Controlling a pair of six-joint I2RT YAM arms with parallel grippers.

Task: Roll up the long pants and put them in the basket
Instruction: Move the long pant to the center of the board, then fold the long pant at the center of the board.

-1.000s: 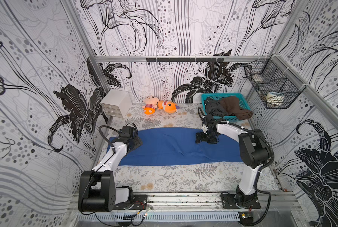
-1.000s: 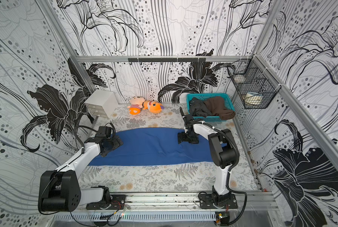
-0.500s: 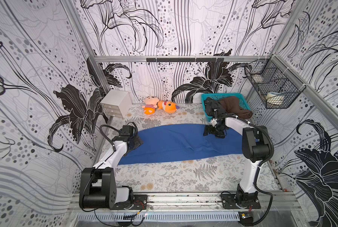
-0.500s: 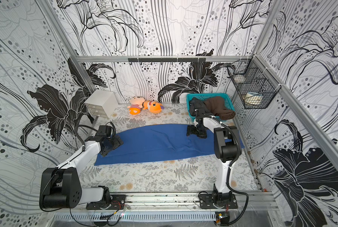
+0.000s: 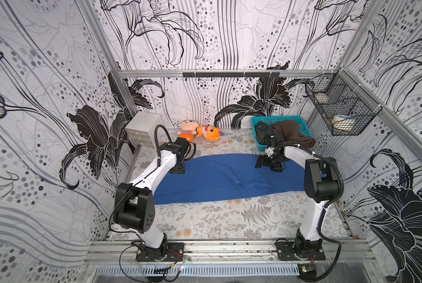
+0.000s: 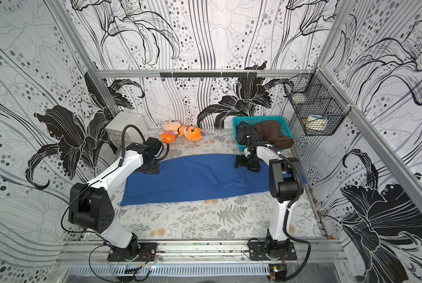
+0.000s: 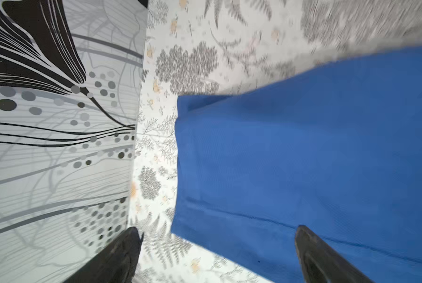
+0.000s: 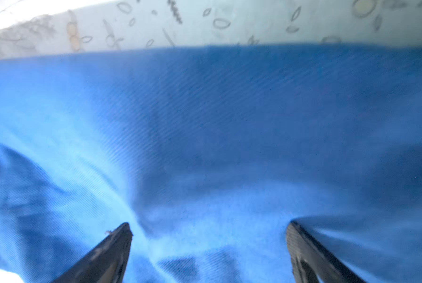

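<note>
**A:** The long pants [image 5: 219, 176] are laid out flat, unrolled. They run across the far half of the table [image 5: 205, 220], from just short of the left wall over to the right side.

**B:** The left gripper [image 5: 178, 169] is over their far left corner. From its wrist camera the jaws are spread wide. One finger [image 7: 129, 247] is above the flowered tablecloth by the wall, and the other is above the blue cloth, so they straddle the hem.

**A:** Is it touching?

**B:** I can't tell from here.

**A:** Across to the right gripper [image 5: 268, 166]. It's at the far edge of the pants near their right end, just in front of the teal basket [image 5: 256, 121].

**B:** It's wide open too, with both fingers [image 8: 116, 247] low over the fabric. There's a crease rising between them, but the wrist picture is blurred. I can't say whether the tips are pressing in.

**A:** The basket holds a dark grey garment [image 5: 264, 133] and a brown one [image 5: 293, 133], which hangs over the rim.

**B:** Two plush toys [image 5: 200, 131] lie by the back wall. They're well clear of the pants, with a small set of drawers [image 5: 143, 127] in the far left corner.
</note>
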